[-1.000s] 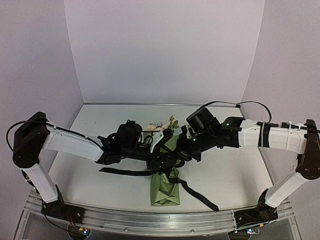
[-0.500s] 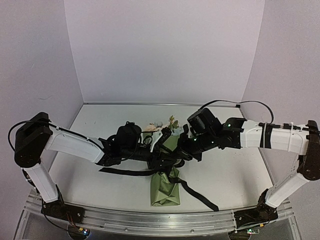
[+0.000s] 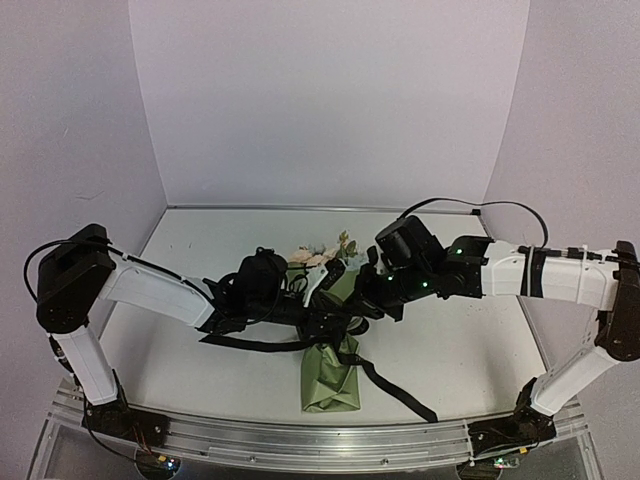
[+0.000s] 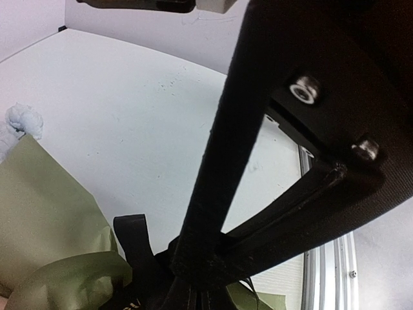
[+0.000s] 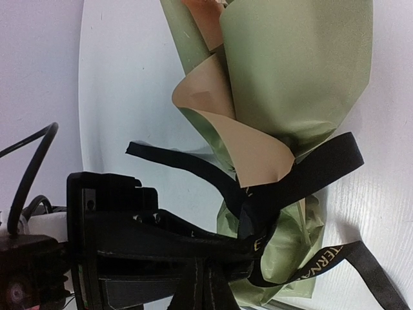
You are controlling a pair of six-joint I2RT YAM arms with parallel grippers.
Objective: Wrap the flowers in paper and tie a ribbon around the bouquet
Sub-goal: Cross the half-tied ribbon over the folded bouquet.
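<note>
The left arm [image 3: 150, 290] and right arm [image 3: 540, 272] meet over the bouquet [image 3: 332, 378], its ribbon [image 3: 398, 392] trailing across the table [image 3: 460, 350].

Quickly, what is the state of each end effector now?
Left end effector: closed, seemingly on the ribbon.
Right end effector: closed on the ribbon.

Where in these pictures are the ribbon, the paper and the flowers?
ribbon [image 5: 322, 161], right wrist view, black band crossing the wrap.
paper [image 5: 303, 58], right wrist view, olive outer face.
flowers [image 3: 320, 252], top external view, pale blooms.
</note>
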